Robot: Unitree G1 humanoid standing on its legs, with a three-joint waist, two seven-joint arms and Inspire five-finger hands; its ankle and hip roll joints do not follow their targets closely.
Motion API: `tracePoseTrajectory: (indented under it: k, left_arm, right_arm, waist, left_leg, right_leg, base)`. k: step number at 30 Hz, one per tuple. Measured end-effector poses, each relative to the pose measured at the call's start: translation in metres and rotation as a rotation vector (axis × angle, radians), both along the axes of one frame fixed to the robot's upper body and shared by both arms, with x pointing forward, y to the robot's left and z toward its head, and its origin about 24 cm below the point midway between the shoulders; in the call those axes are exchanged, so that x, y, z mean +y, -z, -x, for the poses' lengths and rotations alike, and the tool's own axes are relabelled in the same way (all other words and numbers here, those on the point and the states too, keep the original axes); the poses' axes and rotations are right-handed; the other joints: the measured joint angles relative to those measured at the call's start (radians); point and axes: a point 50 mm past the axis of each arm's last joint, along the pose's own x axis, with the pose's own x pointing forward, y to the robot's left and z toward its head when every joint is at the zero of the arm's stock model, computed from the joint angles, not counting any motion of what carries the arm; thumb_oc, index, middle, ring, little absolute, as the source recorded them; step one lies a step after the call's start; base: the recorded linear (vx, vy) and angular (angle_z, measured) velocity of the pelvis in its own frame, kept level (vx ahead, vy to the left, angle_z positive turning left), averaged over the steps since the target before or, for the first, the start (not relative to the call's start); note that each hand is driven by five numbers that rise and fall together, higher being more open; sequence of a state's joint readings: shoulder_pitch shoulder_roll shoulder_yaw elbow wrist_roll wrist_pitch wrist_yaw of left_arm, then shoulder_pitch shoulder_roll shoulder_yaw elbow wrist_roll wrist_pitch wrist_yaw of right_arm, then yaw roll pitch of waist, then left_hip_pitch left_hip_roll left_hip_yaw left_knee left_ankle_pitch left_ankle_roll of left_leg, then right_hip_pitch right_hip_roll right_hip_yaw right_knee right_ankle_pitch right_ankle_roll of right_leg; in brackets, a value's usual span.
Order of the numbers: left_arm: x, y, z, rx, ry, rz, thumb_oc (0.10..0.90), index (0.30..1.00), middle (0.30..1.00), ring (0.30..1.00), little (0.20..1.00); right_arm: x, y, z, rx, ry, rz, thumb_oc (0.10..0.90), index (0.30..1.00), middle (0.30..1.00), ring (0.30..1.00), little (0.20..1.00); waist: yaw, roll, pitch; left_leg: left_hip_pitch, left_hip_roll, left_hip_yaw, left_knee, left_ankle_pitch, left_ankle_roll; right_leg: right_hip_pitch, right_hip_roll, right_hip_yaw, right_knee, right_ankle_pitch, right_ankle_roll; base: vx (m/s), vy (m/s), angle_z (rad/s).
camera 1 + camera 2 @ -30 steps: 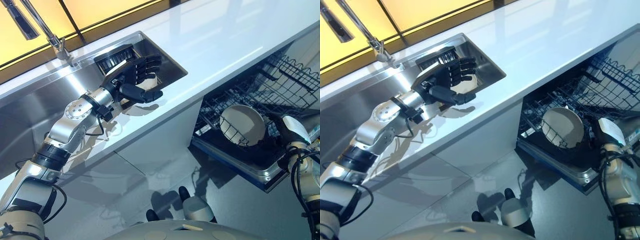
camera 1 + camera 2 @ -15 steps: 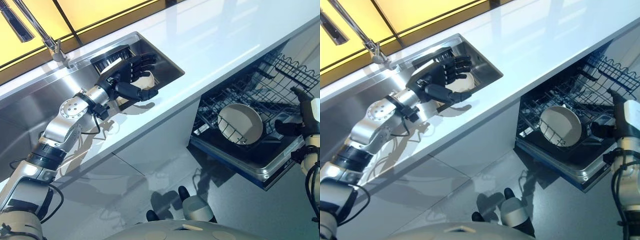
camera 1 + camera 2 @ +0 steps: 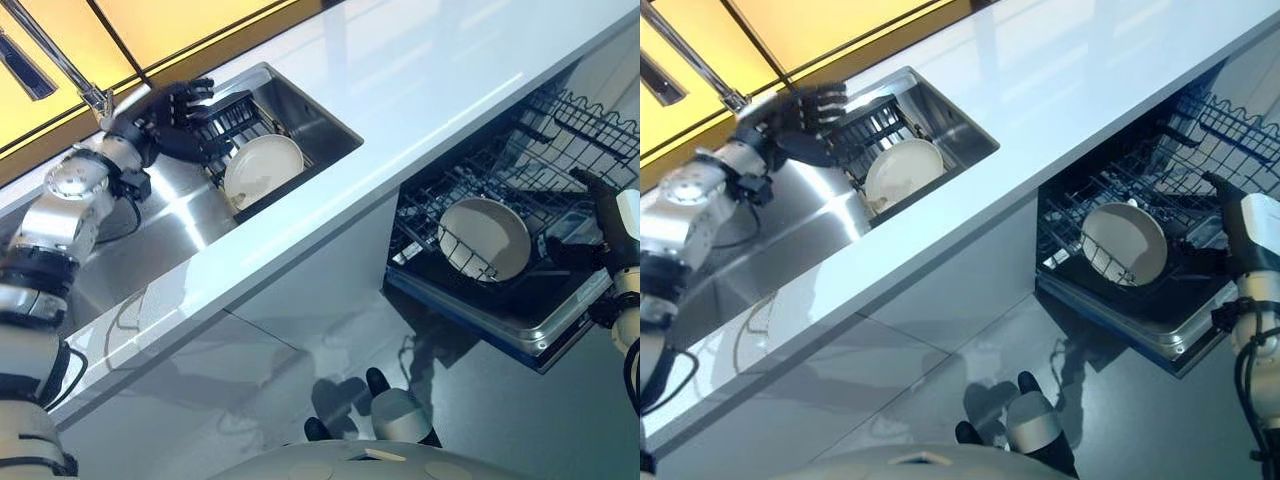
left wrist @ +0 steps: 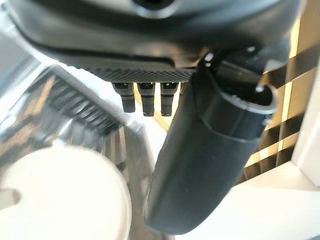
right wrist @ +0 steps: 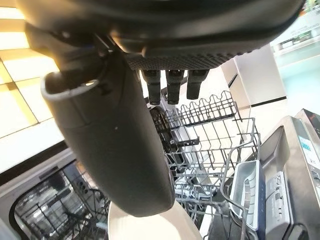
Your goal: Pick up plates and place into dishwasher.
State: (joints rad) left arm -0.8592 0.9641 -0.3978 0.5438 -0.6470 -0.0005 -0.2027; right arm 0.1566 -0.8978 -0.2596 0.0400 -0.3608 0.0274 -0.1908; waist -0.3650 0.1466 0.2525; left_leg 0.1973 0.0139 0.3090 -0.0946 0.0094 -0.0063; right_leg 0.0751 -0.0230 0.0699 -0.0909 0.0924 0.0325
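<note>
A cream plate (image 3: 262, 170) leans upright in the black rack (image 3: 232, 110) inside the sink, and shows pale in the left wrist view (image 4: 60, 195). My left hand (image 3: 165, 105) hovers behind and left of it, near the faucet, open and holding nothing, its fingers (image 4: 145, 97) straight. A second cream plate (image 3: 485, 238) stands in the dishwasher's lower rack (image 3: 440, 195). My right hand (image 3: 603, 212) is just right of that plate, open and apart from it; in its wrist view the plate's rim (image 5: 150, 225) shows past the thumb (image 5: 115, 135).
The steel sink (image 3: 180, 215) is set in a white counter (image 3: 420, 70), with a faucet (image 3: 60, 60) at the back left. The dishwasher door (image 3: 500, 325) lies open below the counter's edge, and an upper wire rack (image 3: 590, 120) juts out.
My left hand has drawn back from the plate in the sink toward the faucet, leaving the plate uncovered in the rack. The right hand has risen a little.
</note>
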Motion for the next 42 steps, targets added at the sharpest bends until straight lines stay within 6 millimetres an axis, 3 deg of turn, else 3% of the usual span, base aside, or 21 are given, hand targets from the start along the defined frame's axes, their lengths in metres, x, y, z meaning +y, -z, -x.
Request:
tracePoseTrajectory:
  k: [7, 15, 20, 24, 32, 42]
  left_arm:
    - [0.0, -0.003, -0.003, 0.003, -0.038, 0.007, 0.8, 0.9, 0.9, 0.9, 0.9]
    - [-0.008, 0.023, -0.014, 0.103, -0.077, 0.033, 0.8, 0.9, 0.9, 0.9, 0.9]
    - [-0.004, 0.015, -0.018, 0.079, -0.126, 0.041, 0.8, 0.9, 0.9, 0.9, 0.9]
    - [0.0, 0.013, -0.018, 0.07, -0.158, 0.048, 0.8, 0.9, 0.9, 0.9, 0.9]
    - [0.013, 0.01, -0.016, 0.049, -0.211, 0.075, 0.8, 0.9, 0.9, 0.9, 0.9]
    - [0.034, 0.007, -0.011, 0.041, -0.297, -0.03, 0.8, 0.9, 0.9, 0.9, 0.9]
  right_arm:
    - [0.004, -0.008, -0.002, -0.012, -0.042, 0.019, 0.8, 0.9, 0.9, 0.9, 0.9]
    - [0.004, -0.006, -0.002, 0.007, -0.052, 0.002, 0.8, 0.9, 0.9, 0.9, 0.9]
    - [0.007, -0.005, -0.006, 0.037, -0.077, 0.027, 0.8, 0.9, 0.9, 0.9, 0.9]
    - [0.005, -0.004, -0.005, 0.046, -0.071, 0.028, 0.8, 0.9, 0.9, 0.9, 0.9]
    - [0.006, -0.009, -0.007, 0.042, -0.1, 0.052, 0.8, 0.9, 0.9, 0.9, 0.9]
    - [0.008, -0.017, -0.011, 0.053, -0.136, 0.087, 0.8, 0.9, 0.9, 0.9, 0.9]
  waist:
    - [-0.045, 0.041, 0.017]
    - [-0.078, 0.052, 0.043]
    - [-0.088, 0.06, 0.11]
    - [-0.092, 0.078, 0.129]
    - [-0.072, 0.068, 0.174]
    - [-0.067, 0.048, 0.219]
  left_leg:
    - [-0.015, 0.0, 0.007, 0.0, -0.001, -0.002]
    - [-0.028, -0.002, 0.023, 0.003, -0.001, -0.002]
    - [-0.036, -0.002, 0.032, 0.004, -0.001, -0.002]
    - [-0.053, -0.002, 0.031, 0.003, -0.002, -0.005]
    - [-0.074, -0.001, 0.043, 0.005, 0.002, -0.013]
    - [-0.104, 0.0, 0.042, 0.0, 0.009, -0.01]
  right_leg:
    - [-0.02, 0.001, 0.004, 0.0, -0.006, 0.008]
    - [-0.039, 0.001, 0.018, 0.0, -0.002, 0.003]
    - [-0.057, 0.002, 0.03, 0.008, -0.001, 0.006]
    - [-0.075, 0.003, 0.029, 0.008, 0.004, 0.001]
    - [-0.112, 0.002, -0.005, 0.023, 0.013, -0.008]
    - [-0.133, -0.001, -0.015, 0.004, 0.024, -0.005]
  base:
    - [0.05, -0.036, -0.03]
    - [0.02, -0.021, -0.05]
    - [0.01, 0.004, -0.07]
    - [-0.01, 0.005, -0.08]
    - [-0.04, -0.016, -0.07]
    - [0.01, 0.01, 0.01]
